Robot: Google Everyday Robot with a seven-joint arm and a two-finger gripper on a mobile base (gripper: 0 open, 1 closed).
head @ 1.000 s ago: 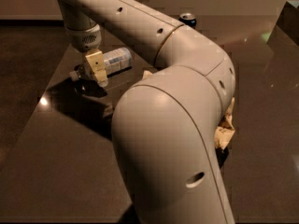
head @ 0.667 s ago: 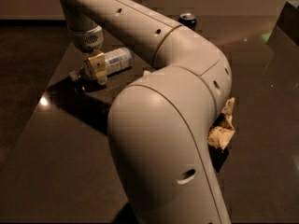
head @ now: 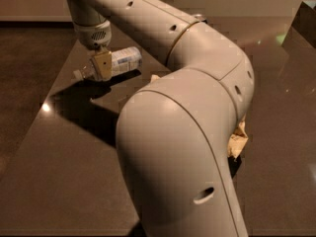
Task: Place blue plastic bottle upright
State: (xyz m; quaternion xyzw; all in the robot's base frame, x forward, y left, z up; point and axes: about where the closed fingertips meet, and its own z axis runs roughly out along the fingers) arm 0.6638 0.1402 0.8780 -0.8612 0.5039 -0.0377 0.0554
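Observation:
The blue plastic bottle (head: pixel 123 60) lies on its side on the dark table (head: pixel 64 172) at the far left, with its white cap (head: pixel 78 74) pointing left and its pale label to the right. My gripper (head: pixel 102 66) hangs down from the wrist over the bottle's neck end, just left of the label, and its tan pad covers that part of the bottle. My big pale arm (head: pixel 187 132) fills the middle of the view and hides the table behind it.
A crumpled tan paper wad (head: pixel 238 141) lies on the table just right of my arm. The top of a dark can (head: pixel 200 17) shows behind the arm at the far edge. The table's left edge (head: pixel 34 127) runs diagonally beside the bottle's shadow.
The gripper has shifted slightly right along the bottle and the arm's elbow has swung a little. The bottle still lies on its side in the same place.

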